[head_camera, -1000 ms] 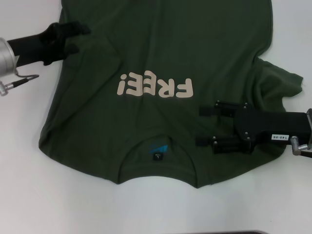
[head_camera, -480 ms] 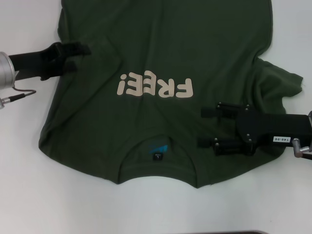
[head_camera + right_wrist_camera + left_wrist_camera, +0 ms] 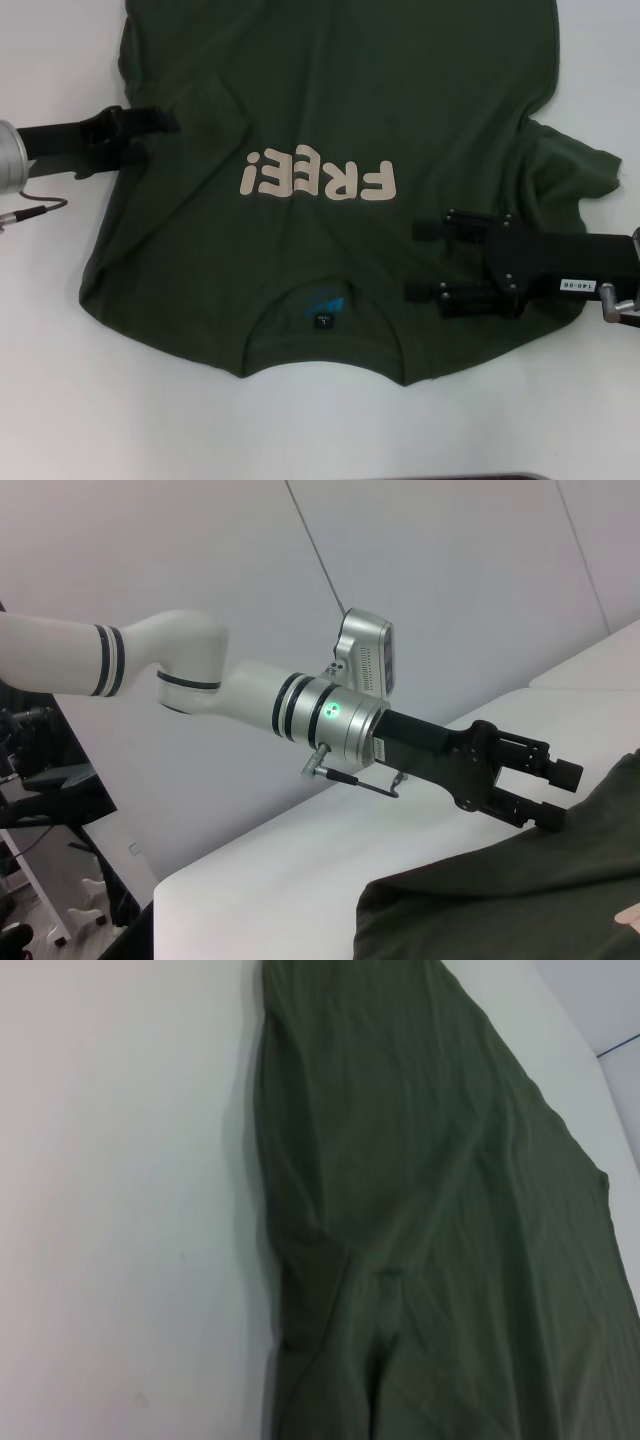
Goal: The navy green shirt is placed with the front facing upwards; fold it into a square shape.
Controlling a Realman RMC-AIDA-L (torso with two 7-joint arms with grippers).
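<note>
**Reaching for the shirt's two sides with the left sleeve folded in**

While only the sleeve on the left is folded in so far, the large dark olive-green cotton T-shirt point(image 3: 330, 110) lies spread flat on the white table point(image 3: 60, 380), front up, its cream block letters "FREE!" point(image 3: 318, 180) reading upside down in the head view and its round neck with the small blue label point(image 3: 325, 303) nearest the robot. The step in hand looks like the approach to a first lengthwise fold.

The left gripper point(image 3: 165, 122) reaches in low from the robot's left, its black fingertips just over the shirt's left edge at about chest height. In the right wrist view its two fingers stand a little apart, with no cloth visibly between them. The right gripper point(image 3: 425, 260) lies over the shirt's right shoulder area, beside the lettering, its two black fingers held wide apart, level, and pointing toward the neck; whether they touch the fabric I cannot tell.

Next, I judge, each gripper must drop onto the fabric and pinch a single edge cleanly, taking both layers, before lifting that side across.
</note>
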